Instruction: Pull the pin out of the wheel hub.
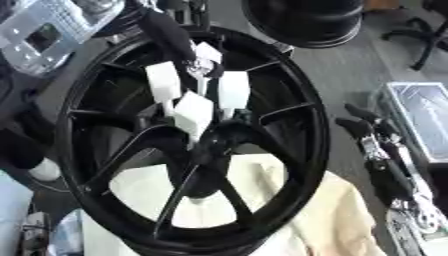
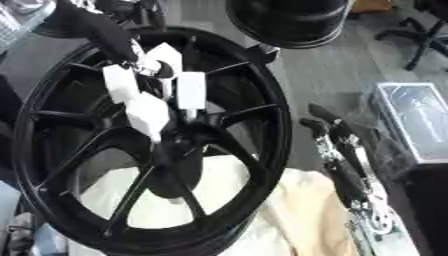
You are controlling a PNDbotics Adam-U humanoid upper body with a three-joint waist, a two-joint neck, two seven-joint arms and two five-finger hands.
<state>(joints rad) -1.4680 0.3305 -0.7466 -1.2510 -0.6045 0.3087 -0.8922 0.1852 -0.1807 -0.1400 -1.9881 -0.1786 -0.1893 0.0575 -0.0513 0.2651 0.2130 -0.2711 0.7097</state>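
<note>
Now: left hand over the hub

Reaches down from the upper left, left hand (image 1: pixel 194 95), black fingers (image 1: pixel 163 82) at the rear one of four white blocks on the black wheel hub (image 1: pixel 219 137). At the fingertips, the rear white block; pin itself not discernible. Rests idle off to the right, right hand (image 1: pixel 372 135), fingers relaxed upward. Under the wheel, cream cloth (image 1: pixel 332 215).

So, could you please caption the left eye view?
Left hand reaches into the black wheel's hub; right hand idles beside it.

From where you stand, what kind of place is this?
Probably a workshop or lab: a black wheel stands on a cream cloth, with an office chair on grey floor behind.
</note>
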